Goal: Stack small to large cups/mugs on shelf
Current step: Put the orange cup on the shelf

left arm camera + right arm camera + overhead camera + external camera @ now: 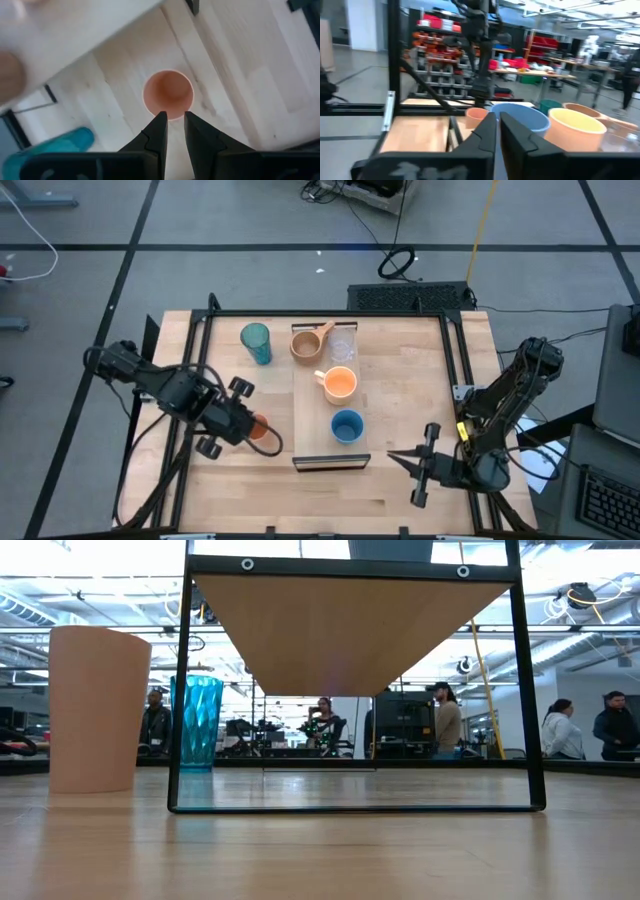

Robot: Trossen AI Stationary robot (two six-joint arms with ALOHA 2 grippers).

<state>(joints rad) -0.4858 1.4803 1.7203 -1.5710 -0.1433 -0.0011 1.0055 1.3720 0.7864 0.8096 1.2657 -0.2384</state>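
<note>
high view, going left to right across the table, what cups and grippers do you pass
left gripper at the small orange cup → teal tumbler → tan handled mug → blue cup → right gripper, its fingers shut on nothing. The orange handled mug and clear glass cup overlap the others' span, so they are left out.

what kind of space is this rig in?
Looks like a robotics lab or workshop: grey floor marked with dark tape lines, shelving stacked with red parts bins, and several people standing at workbenches behind the wooden table.
</note>
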